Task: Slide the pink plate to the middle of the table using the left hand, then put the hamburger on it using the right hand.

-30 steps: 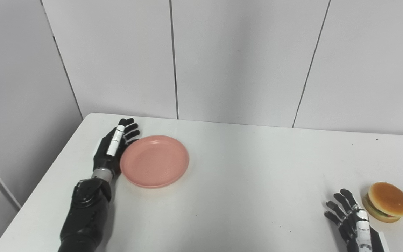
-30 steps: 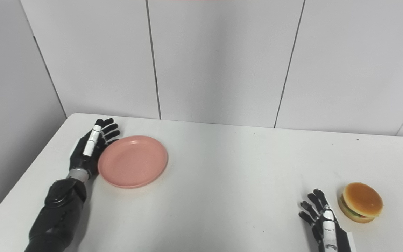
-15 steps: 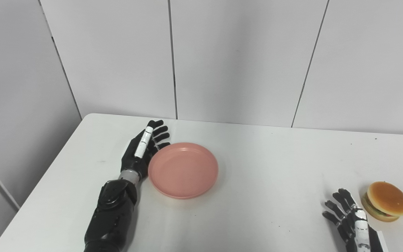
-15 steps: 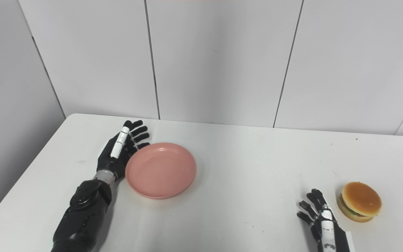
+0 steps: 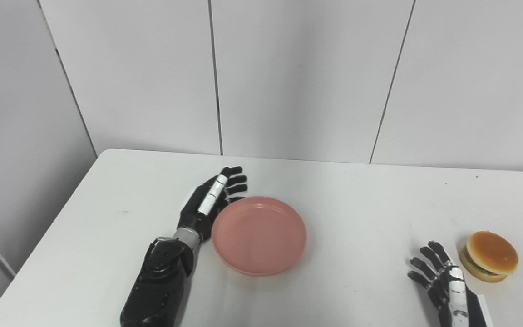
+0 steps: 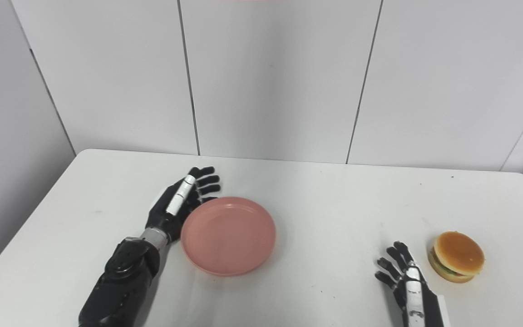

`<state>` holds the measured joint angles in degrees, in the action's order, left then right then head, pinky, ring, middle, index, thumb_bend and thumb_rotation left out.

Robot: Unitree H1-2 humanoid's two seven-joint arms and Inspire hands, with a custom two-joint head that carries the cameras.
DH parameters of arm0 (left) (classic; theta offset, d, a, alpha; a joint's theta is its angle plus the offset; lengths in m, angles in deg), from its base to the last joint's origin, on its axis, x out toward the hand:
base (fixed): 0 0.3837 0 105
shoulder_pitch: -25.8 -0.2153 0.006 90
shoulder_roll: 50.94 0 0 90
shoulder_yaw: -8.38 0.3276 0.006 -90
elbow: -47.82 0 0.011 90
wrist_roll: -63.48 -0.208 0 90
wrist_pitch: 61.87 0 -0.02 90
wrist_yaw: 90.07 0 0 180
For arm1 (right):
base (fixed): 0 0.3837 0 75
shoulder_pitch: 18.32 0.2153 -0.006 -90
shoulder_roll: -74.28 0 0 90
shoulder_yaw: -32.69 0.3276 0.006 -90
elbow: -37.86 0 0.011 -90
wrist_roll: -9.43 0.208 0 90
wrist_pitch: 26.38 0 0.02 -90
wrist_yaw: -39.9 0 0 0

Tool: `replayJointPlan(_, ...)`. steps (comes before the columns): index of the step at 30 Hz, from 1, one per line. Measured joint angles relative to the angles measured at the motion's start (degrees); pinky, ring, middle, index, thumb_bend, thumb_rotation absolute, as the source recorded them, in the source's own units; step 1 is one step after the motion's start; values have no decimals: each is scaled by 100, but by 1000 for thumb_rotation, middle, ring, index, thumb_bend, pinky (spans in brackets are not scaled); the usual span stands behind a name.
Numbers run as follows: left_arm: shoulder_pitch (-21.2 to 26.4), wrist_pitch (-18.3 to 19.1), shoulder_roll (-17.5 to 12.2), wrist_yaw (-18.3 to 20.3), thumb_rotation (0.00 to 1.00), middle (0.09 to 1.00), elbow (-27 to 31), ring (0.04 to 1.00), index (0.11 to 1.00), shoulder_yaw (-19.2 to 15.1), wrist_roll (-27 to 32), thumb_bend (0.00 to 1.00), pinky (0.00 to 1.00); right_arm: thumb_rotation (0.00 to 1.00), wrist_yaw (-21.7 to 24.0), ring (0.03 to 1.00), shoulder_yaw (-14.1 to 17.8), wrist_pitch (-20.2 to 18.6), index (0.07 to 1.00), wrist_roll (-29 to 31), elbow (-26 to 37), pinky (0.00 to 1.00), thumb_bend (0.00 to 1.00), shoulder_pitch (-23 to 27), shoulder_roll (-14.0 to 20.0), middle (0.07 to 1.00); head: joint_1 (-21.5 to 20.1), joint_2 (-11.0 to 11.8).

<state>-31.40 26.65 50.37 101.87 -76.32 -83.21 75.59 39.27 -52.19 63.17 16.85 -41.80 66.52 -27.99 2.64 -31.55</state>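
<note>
The pink plate lies flat on the white table, a little left of its middle. My left hand stands edge-on against the plate's left rim, fingers straight and apart, holding nothing. The hamburger, a tan bun with green and red filling, sits near the table's right edge. My right hand rests open at the bottom right, just left of the hamburger and not touching it; its fingers point away from me.
White wall panels rise behind the table's far edge. The table's left edge runs diagonally beside my left arm. Bare tabletop lies between the plate and my right hand.
My left hand has pushed the pink plate to the right, toward the table's middle. The camera has panned a little to the right. My right hand and the hamburger have stayed put.
</note>
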Motion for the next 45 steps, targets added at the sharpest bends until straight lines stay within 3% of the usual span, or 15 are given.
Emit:
replayJointPlan(4,48,-99,85,5,717,763,-92,780,720,-13,-4,759,720,1000,-70,805,-38,2,867,-133,0,756,786,2,-36,868,-263,-17)
replayJointPlan(11,106,-129,223,-38,725,730,-145,736,713,-164,6,798,655,994,-181,790,-160,3,867,-326,23,734,765,0,-177,862,-562,-79)
replayJointPlan(15,155,-125,263,-48,722,738,-199,741,723,-220,9,795,659,779,-310,763,-225,6,858,-560,98,707,605,1,-297,844,-817,-97)
replayJointPlan(18,234,-126,272,-48,719,747,-300,748,725,-274,16,795,668,691,-419,747,-295,-60,843,-762,201,694,565,-10,-401,831,-940,-79)
replayJointPlan(20,238,-127,274,-44,722,747,-302,747,726,-295,20,776,672,582,-461,739,-339,-210,815,-924,350,674,541,-19,-459,822,-1019,-62)
replayJointPlan(22,239,-143,276,-40,725,748,-312,747,724,-303,20,766,672,573,-477,729,-403,-332,795,-1316,594,648,529,-14,-416,806,-1063,-53)
replayJointPlan(25,239,-214,284,-39,730,748,-362,745,728,-291,16,751,664,533,-353,687,-603,-404,735,-2399,1130,586,563,64,-23,746,-1090,-9)
replayJointPlan(27,239,-220,287,-19,726,747,-385,745,728,-285,16,749,666,503,-209,670,-609,-553,731,-3069,1441,562,593,218,448,733,-1090,18)
replayJointPlan(29,240,-224,286,-9,720,744,-420,742,733,-288,19,746,664,482,-185,658,-543,-610,733,-3434,1514,548,617,357,684,726,-1099,53)
replayJointPlan(32,283,-231,284,52,714,722,-476,710,727,-289,20,757,655,542,-327,635,-506,-592,709,-4191,1456,551,675,448,868,697,-1134,97)
replayJointPlan(35,301,-231,270,88,711,715,-500,707,732,-297,21,753,662,591,-558,645,-468,-508,704,-5081,1364,562,664,594,1159,705,-1274,167)
replayJointPlan(42,340,-242,256,108,739,717,-553,697,731,-302,19,744,664,511,-516,675,-167,-507,680,-5640,1381,586,667,1171,1853,705,-1301,176)
replayJointPlan(45,342,-244,254,135,724,705,-555,688,729,-304,21,737,669,492,-478,703,-74,-514,624,-5877,1323,632,700,1305,2036,706,-1301,202)
